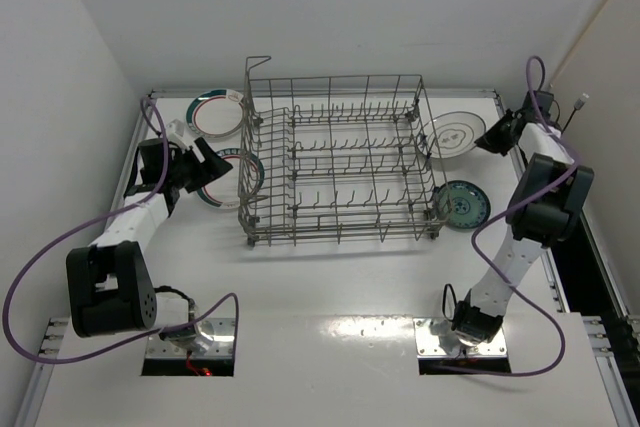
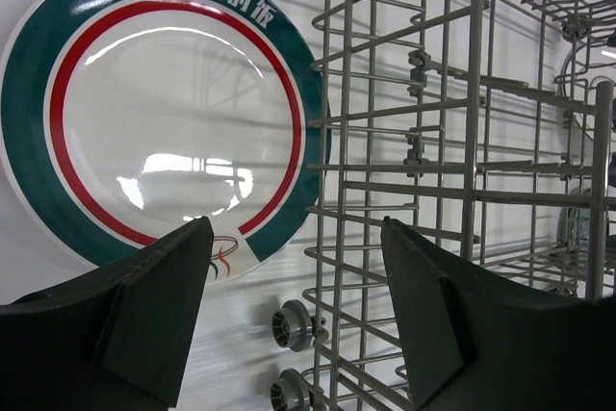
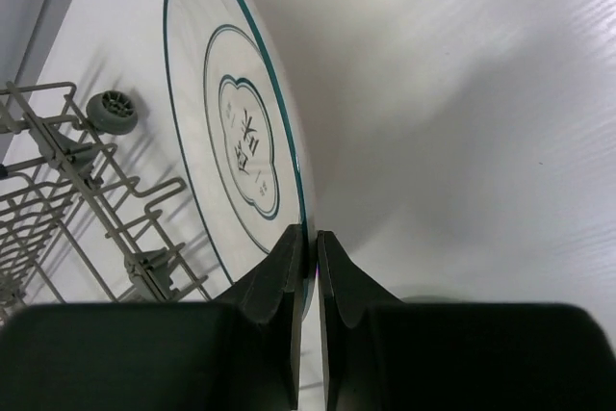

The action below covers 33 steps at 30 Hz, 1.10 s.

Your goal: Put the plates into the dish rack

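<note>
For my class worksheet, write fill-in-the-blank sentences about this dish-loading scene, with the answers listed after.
1. The right gripper is ___ on the rim of the white round plate with thin dark rings.
2. The left gripper has its jaws ___ near the green-and-red-banded white plate.
3. The grey wire dish rack holds ___ plates.
Answers: shut; open; no.

Robot lab, test cell. Plain white walls (image 1: 60,67) box in white table (image 1: 330,277) on three sides. Two robot arms, left arm (image 1: 125,232) and right arm (image 1: 520,247), bolted to metal base plates (image 1: 440,337) at near edge. Purple cables (image 1: 20,297) loop loose from arms. Aluminium rails (image 1: 30,387) frame table. Wire dish rack (image 1: 340,162) and plates (image 1: 218,113) sit straight on tabletop.
</note>
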Motion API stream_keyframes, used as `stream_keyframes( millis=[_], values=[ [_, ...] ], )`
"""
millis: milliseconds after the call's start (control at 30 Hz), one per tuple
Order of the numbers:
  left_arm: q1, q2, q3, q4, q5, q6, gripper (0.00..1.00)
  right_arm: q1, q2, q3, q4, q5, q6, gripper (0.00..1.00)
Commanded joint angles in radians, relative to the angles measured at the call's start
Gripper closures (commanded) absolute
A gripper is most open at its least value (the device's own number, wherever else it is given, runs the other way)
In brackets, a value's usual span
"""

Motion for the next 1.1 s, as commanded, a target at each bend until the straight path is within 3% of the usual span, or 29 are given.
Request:
stream_keyframes(
  millis=[0, 167, 400, 633, 733, 1067],
  values=[
    [-0.005, 0.0, 0.036, 0.022, 0.02, 0.017, 0.32, 0.013, -0.007, -0.019, 0.058, 0.019, -0.02, 1.0],
    [-0.005, 0.0, 0.036, 0.022, 0.02, 0.017, 0.32, -0.008, 0.028, -0.111, 0.116, -0.016, -0.02, 1.0],
    [-0.005, 0.01, 0.036, 0.022, 0.02, 0.017, 0.32, -0.008, -0.076, -0.102, 0.135, 0.01, -0.032, 1.0],
    [-0.005, 0.019, 0.036, 0.022, 0.02, 0.017, 0.32, 0.037, -0.219, -0.03, 0.112, 0.102, -0.023, 1.0],
    [-0.005, 0.019, 0.036, 0.022, 0.02, 0.017, 0.32, 0.062, -0.306, -0.039, 0.112, 0.201, -0.032, 1.0],
    [-0.005, 0.028, 0.036, 0.032, 0.038, 0.008, 0.32, 0.128, -0.504, -0.079, 0.102, 0.323, -0.139, 1.0]
  ],
)
